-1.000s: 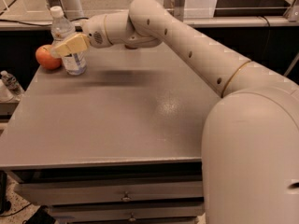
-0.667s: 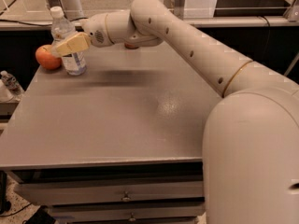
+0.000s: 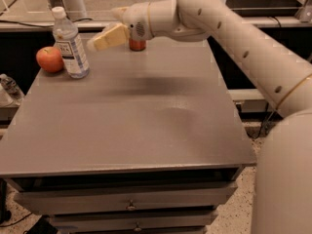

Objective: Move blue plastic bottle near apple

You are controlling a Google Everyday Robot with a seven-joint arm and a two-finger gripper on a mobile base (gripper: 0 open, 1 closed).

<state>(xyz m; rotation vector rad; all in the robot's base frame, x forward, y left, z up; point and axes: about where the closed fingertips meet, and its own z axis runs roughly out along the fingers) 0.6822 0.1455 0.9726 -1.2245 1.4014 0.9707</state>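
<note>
The cream-coloured two-finger gripper (image 3: 104, 31) hung above the far left part of the bench, at the end of a thick white arm (image 3: 229, 30) that reached in from the right side of the view. Its jaws were spread apart, one long pale finger (image 3: 111, 36) angled down and to the left and the other showing only as a short pale tip higher up, and they pinched nothing.

Just to the left of the lower fingertip, with a narrow gap between them, the tall clear blue plastic bottle (image 3: 71, 45) with a white cap and a white-and-dark label stood upright near the bench's far left corner. The round red-orange apple (image 3: 49, 59) sat close against the bottle's left side, near the bench's left edge; whether the two touched could not be told.

Behind the gripper, mostly hidden by it, a short red can (image 3: 137, 45) stood at the far edge of the flat grey bench (image 3: 146, 126). Grey drawers (image 3: 129, 201) with small metal pulls ran below the bench's front edge. Beyond its left edge, lower down, lay a small clear bottle (image 3: 9, 87).
</note>
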